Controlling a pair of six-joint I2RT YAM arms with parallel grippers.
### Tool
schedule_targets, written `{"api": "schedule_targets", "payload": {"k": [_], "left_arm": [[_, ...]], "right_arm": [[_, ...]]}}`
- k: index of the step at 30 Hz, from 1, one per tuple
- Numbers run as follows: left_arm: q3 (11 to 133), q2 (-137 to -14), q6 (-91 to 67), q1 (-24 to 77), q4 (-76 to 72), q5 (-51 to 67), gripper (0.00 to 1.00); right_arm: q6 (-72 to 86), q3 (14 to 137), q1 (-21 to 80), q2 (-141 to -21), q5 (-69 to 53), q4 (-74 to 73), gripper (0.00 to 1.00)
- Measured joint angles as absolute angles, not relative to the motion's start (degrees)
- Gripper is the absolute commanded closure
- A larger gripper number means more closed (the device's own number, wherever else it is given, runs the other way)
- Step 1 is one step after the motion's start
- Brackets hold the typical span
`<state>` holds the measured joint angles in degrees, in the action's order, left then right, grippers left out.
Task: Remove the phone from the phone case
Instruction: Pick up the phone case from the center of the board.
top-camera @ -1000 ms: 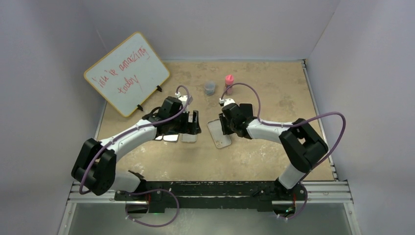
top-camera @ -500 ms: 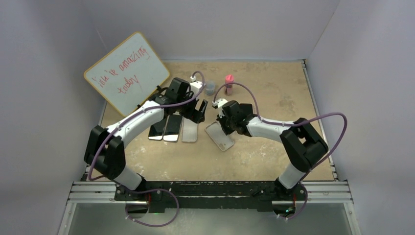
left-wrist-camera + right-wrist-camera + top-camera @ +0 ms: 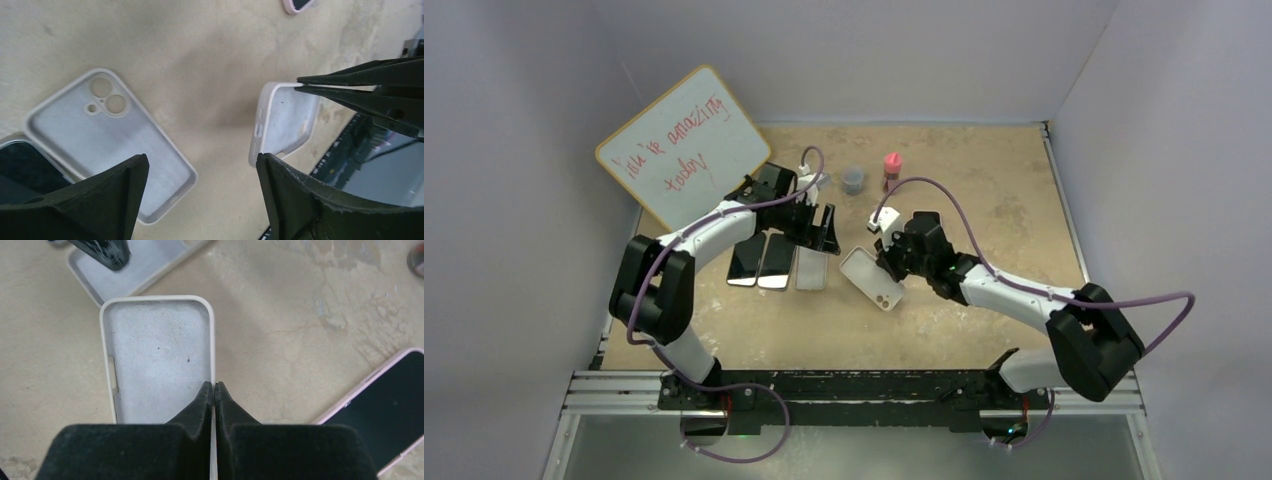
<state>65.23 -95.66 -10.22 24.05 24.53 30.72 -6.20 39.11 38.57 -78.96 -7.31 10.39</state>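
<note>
My right gripper point(image 3: 214, 385) is shut on the long right rim of an empty white phone case point(image 3: 155, 355). That case point(image 3: 871, 278) is held up above mid-table, and in the left wrist view point(image 3: 285, 120) it appears tipped up on one side. A phone in a pink case point(image 3: 385, 405) lies screen up just right of it; its corner point(image 3: 299, 4) shows in the left wrist view. My left gripper point(image 3: 202, 160) hangs open above bare table between the held case and a second empty white case point(image 3: 110, 145). The left gripper point(image 3: 824, 228) holds nothing.
Two dark phones point(image 3: 746, 260) point(image 3: 776, 260) lie side by side left of the second empty case point(image 3: 810, 268). A whiteboard point(image 3: 682, 150) leans at the back left. A grey cup point(image 3: 852, 179) and a pink bottle point(image 3: 891, 168) stand at the back.
My right gripper has shut on the white case's rim and its elbow has swung to the near right. My left gripper has moved slightly toward the back of the table.
</note>
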Motion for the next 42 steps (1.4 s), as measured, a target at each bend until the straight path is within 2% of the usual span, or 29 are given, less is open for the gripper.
{"api": "schedule_targets", "payload": {"k": [7,15,17,21,24,28,32,37,42], "left_arm": [[63.83,-95.66,-12.82,24.62,21.30,43.20,0.23],[63.83,-96.27,-15.07,25.50,19.07,47.77,0.41],[63.83,-96.82,-15.51,26.04,18.96,47.53,0.51],[63.66,-97.34,-15.97,27.33,18.94,47.07,0.87],[62.78,-97.25,-16.97,27.66,18.48,47.16,1.00],[58.96,-94.24,-21.26,27.73,14.74,45.41,1.00],[50.89,-85.45,-29.74,27.75,9.15,39.05,1.00],[38.39,-70.91,-44.77,28.01,-2.72,28.29,1.00],[29.74,-63.59,-57.39,32.53,-11.99,14.70,1.00]], "right_arm": [[-8.05,37.47,38.94,-75.99,-11.35,14.17,1.00],[-9.54,36.80,40.32,-74.63,-13.04,15.35,1.00],[-9.93,36.58,40.62,-73.95,-13.32,16.08,1.00],[-10.35,36.36,41.21,-73.38,-13.93,17.17,1.00],[-10.31,36.29,41.32,-73.38,-13.91,17.04,0.99],[-7.81,36.25,41.67,-73.08,-12.19,16.99,0.71],[-0.75,35.92,41.65,-69.73,-7.73,17.76,0.50],[13.76,34.57,41.60,-63.26,0.40,20.34,0.35],[29.43,31.70,41.60,-60.95,4.95,22.85,0.31]]}}
